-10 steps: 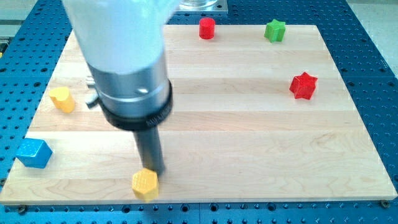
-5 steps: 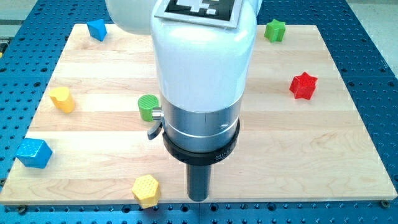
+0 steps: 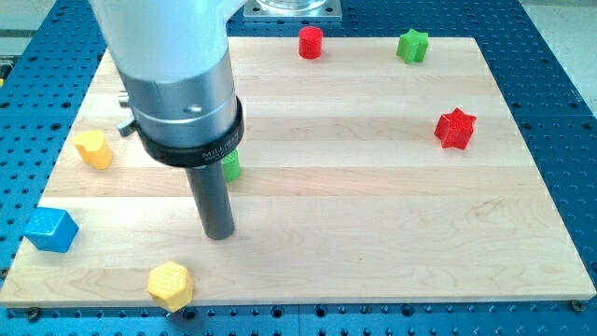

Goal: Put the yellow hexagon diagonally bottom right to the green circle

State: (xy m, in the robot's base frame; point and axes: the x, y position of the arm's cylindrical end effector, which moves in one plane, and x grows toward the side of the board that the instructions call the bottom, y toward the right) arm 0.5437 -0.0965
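Plainly, wooden board (image 3: 373, 187) on blue pegboard (image 3: 560, 56).

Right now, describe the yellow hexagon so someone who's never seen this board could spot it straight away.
Start at the wooden board and follow its bottom edge toward the view's left. The yellow hexagon sits there, below and left of my tip, apart from it. The other yellow block lies higher, by the left edge, and is not six-sided; the blue cube between them differs in colour.

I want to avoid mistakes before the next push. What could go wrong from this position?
The yellow hexagon sits close to the board's bottom edge; a downward push might slide it off. My tip is up and right of it, the wrong side for pushing it rightward. The arm hides most of the green circle, so judging the diagonal is uncertain.
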